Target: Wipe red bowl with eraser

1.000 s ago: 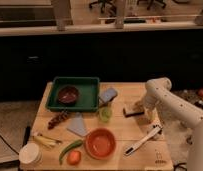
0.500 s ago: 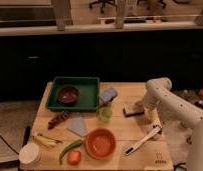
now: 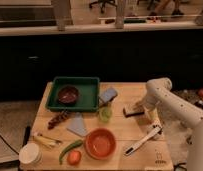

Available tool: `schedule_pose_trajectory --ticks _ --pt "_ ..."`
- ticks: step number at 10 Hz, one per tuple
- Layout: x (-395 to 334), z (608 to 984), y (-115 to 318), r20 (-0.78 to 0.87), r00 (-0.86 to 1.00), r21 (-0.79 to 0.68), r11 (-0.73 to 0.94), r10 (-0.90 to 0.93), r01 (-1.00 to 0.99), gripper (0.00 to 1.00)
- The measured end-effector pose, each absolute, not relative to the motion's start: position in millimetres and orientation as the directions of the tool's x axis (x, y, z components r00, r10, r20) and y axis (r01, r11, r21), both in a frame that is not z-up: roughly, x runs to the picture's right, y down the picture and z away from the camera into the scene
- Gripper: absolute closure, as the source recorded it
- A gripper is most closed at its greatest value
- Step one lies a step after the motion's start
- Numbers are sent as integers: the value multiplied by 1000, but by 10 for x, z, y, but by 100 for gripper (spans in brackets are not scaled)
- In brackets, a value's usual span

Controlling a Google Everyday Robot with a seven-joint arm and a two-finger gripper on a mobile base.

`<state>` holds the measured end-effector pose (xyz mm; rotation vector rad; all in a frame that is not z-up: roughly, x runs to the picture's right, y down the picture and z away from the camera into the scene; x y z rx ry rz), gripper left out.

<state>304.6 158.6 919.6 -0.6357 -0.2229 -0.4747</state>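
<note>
Wooden counter [image 3: 122, 131]: green tray [image 3: 54, 95] at back left, red bowl [image 3: 100, 143] near front edge, eraser [image 3: 130, 111] toward right edge, pincer [image 3: 141, 112] beside it.

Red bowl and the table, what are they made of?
The red bowl looks like smooth plastic, or maybe glazed ceramic: it has an even orange-red colour with a soft sheen. The table looks like wood: it is a warm tan, matte, with no shine. The gripper is down by the eraser, toward the right of the view.

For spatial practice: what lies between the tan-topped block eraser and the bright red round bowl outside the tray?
Bare wooden table, in camera view; gripper beside the eraser.
</note>
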Motion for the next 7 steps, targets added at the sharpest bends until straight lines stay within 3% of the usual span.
schedule_pose_trajectory --ticks 7 --pt "3088 9222 1600 349 870 -515 704 -350 489 20"
